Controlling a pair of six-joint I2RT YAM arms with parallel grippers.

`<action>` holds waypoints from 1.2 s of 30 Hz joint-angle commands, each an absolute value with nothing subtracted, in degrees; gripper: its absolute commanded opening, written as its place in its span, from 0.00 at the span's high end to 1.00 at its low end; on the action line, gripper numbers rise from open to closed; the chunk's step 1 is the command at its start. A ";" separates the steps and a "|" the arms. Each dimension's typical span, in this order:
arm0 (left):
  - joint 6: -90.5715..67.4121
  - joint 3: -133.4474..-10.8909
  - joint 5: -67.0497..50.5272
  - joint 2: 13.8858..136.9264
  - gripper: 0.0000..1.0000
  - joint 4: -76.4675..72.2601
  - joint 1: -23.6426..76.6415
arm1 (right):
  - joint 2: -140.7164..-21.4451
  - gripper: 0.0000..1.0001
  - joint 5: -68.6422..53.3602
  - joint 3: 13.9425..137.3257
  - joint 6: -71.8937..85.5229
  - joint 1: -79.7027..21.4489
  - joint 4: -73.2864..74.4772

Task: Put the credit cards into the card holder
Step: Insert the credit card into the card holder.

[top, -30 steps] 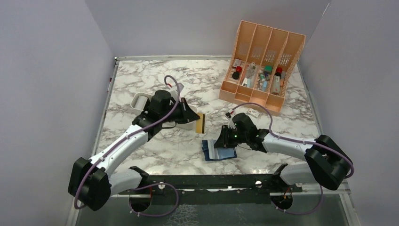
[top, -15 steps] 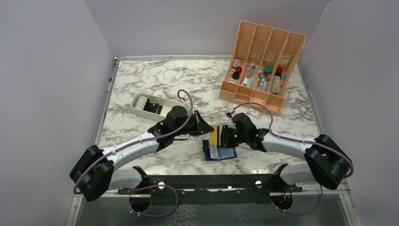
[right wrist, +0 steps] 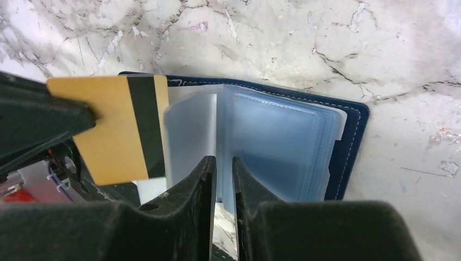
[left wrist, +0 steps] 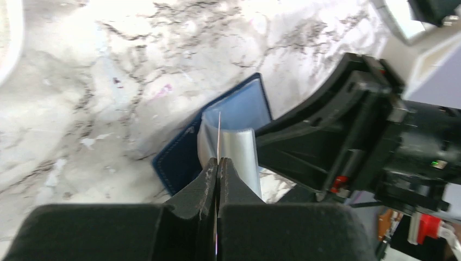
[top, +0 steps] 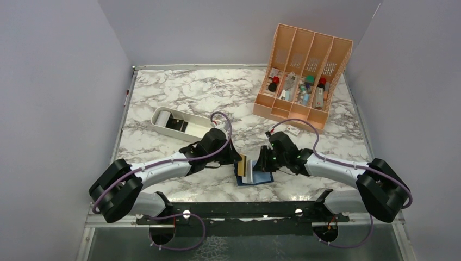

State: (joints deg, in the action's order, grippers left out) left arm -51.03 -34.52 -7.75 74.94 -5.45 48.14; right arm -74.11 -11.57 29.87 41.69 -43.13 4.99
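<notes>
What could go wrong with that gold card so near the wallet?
The gold card, pinched by one edge in the left hand, could miss the thin pocket opening. The floppy clear sleeve against the right hand's fingers could slip away, and the card holder pockets might fall shut.

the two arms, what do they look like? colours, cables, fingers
Both the left arm and the right arm have white tubular links between bulky black joints, with a thin purple cable looping loosely outside each. The left gripper and right gripper are matte black, with two flat tapered fingers.
</notes>
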 commanded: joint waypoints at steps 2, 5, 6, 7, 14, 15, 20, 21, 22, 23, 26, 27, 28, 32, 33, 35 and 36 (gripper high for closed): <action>-46.04 -37.45 -2.19 75.43 1.00 1.71 48.93 | -72.86 0.77 -13.62 29.78 41.31 -43.51 3.30; -45.26 -37.97 -1.12 75.17 1.00 3.37 49.13 | -72.80 0.77 -18.55 28.67 43.10 -43.46 -0.91; -45.04 -38.31 -1.01 74.92 1.00 4.25 49.14 | -72.64 0.78 -20.62 28.08 43.86 -43.50 -2.95; -45.05 -38.73 -0.84 74.55 1.00 4.89 49.17 | -72.59 0.78 -22.24 27.61 44.74 -43.51 -4.91; -48.50 -40.36 -2.47 69.17 1.00 4.29 49.13 | -75.79 0.78 -26.04 25.82 48.08 -43.51 -12.26; -49.35 -40.04 -3.08 68.24 1.00 3.51 49.13 | -76.59 0.79 -26.42 25.33 48.30 -43.51 -13.12; -51.70 -38.35 -3.48 64.18 1.00 1.39 49.13 | -79.88 0.79 -26.98 24.02 48.97 -43.59 -16.22; -51.80 -38.25 -3.29 63.70 1.00 1.40 49.20 | -80.59 0.79 -26.75 24.00 48.98 -43.59 -16.29; -51.91 -37.97 -3.30 63.42 1.00 1.39 49.16 | -81.01 0.79 -26.61 23.98 48.98 -43.59 -16.19; -52.02 -37.78 -3.32 63.38 1.00 1.28 49.16 | -81.23 0.79 -26.23 23.99 48.96 -43.56 -16.13; -52.69 -36.18 -4.72 64.53 1.00 -1.07 49.13 | -81.69 0.79 -24.36 24.42 48.51 -43.80 -14.95; -53.29 -35.42 -5.58 65.03 1.00 -2.76 49.13 | -81.81 0.79 -23.47 24.65 48.18 -43.92 -14.18; -53.83 -34.77 -6.32 65.61 1.00 -4.50 49.13 | -82.05 0.79 -22.97 25.03 47.90 -44.02 -13.53; -53.07 -34.47 -4.45 68.85 1.00 -4.87 49.14 | -83.28 0.79 -21.97 25.79 47.36 -44.28 -11.95; -52.74 -34.53 -4.15 69.72 1.00 -4.64 49.19 | -83.46 0.79 -21.63 25.83 47.28 -44.37 -11.64; -52.33 -34.46 -4.06 71.09 1.00 -5.14 49.18 | -83.44 0.79 -21.01 25.90 47.04 -44.56 -11.15; -52.18 -34.45 -4.03 71.64 1.00 -5.09 49.14 | -83.45 0.79 -20.86 25.85 47.00 -44.64 -10.97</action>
State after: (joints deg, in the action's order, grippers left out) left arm -52.84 -34.79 -4.23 69.73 -2.33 48.88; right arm -82.76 -23.68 24.80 48.34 -43.94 -12.84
